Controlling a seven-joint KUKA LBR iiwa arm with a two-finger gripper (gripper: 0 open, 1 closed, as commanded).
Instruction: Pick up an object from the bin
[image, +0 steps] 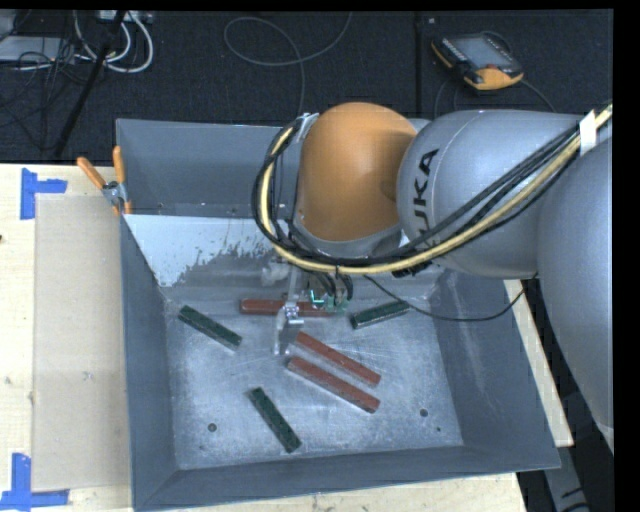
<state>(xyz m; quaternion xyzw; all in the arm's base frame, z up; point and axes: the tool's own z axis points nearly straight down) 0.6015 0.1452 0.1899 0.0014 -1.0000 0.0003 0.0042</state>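
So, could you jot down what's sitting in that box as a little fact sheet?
container: grey metal bin
pincer: low over the bin's middle, arm coming in from the right
nearest: pair of reddish-brown flat bars, side by side, just right of the pincer
behind pincer: third reddish-brown flat bar
scattered: dark green flat bars at left, front and right
holding anything: cannot tell
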